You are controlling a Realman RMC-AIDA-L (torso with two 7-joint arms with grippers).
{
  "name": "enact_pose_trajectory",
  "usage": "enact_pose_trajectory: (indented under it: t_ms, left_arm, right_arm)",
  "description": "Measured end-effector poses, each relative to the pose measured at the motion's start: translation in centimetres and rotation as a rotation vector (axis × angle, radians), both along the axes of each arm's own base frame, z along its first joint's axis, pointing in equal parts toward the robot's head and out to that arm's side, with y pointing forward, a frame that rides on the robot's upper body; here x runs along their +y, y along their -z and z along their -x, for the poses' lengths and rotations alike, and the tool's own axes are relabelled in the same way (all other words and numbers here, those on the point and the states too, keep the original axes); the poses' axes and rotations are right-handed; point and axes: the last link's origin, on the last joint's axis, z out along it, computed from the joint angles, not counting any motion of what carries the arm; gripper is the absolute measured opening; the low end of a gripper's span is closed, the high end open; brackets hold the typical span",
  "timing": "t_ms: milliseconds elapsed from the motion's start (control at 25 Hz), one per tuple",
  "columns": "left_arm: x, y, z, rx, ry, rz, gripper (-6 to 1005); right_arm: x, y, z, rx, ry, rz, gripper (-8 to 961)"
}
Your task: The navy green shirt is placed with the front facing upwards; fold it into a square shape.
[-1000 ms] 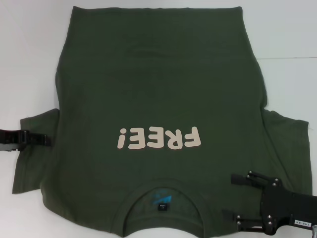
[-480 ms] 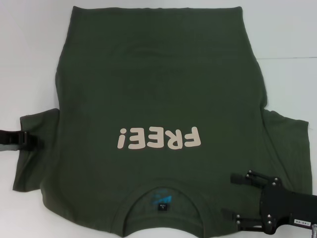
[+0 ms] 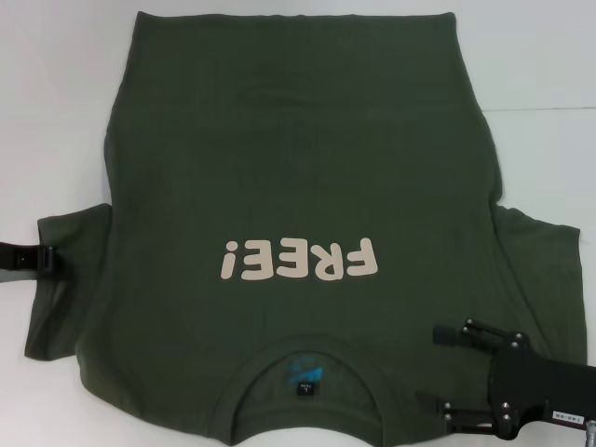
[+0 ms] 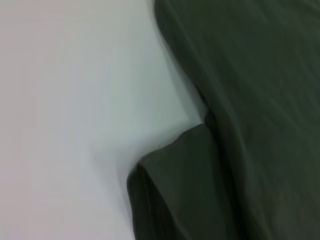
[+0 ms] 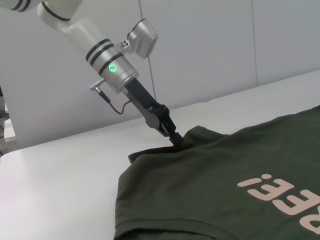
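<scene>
Two grippers of mine in play. Nearest, my right gripper [image 3: 445, 371] sits over the shirt's near-right shoulder, just right of the collar [image 3: 304, 380]; its fingers [image 3: 456, 334] are spread wide apart, nothing between them, and I can't tell if they touch the cloth.

The navy green shirt [image 3: 298, 186] lies flat on the white table [image 3: 56, 112], front up, filling the middle of it. Long axis runs near to far: collar and its small blue-and-black label [image 3: 304, 381] at the near edge, hem [image 3: 293, 16] at the far edge. The cream "FREE!" print [image 3: 296, 260] reads upside down from my head camera, so the shirt's top points at me. Sleeves stick out left and right just beyond the shoulders; the right sleeve [image 3: 545, 270] lies flat.

My left gripper [image 3: 54, 260] is at the outer edge of the left sleeve [image 3: 65, 279], low to the table. From the right wrist camera the tip [image 5: 175, 138] meets the sleeve edge, which is lifted into a small peak there, so it looks clamped on the cloth. The left wrist camera shows only that raised sleeve fold [image 4: 175, 190] and the shirt's body against the table.

Versus a second ago: left gripper has closed on the sleeve's edge. Right gripper and the rest of the shirt unchanged.
</scene>
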Motion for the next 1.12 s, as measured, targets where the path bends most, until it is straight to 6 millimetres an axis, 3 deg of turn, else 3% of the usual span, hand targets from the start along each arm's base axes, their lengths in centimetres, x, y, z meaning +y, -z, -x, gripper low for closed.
enact_pose_trajectory:
  t_ms: [160,560,680,920,1120]
  left_arm:
    - [0.0,-0.1,-0.1,-0.004,0.0,0.005,24]
    - [0.1,-0.6,-0.6,-0.001,0.017,0.016,40]
    - [0.2,-0.8,-0.6,0.005,0.02,0.01,206]
    - [-0.7,-1.9,-0.2,0.045,-0.015,0.061,416]
    - [-1.8,-2.9,-0.1,0.042,-0.049,0.1,686]
  right_arm:
    - [0.0,0.0,0.0,0.0,0.0,0.0,929]
    - [0.1,0.0,0.1,0.0,-0.004,0.0,930]
    - [0.1,0.0,0.1,0.0,-0.004,0.0,930]
    - [0.1,0.0,0.1,0.0,-0.003,0.0,930]
    - [0.2,-0.1,0.1,0.004,0.005,0.002,930]
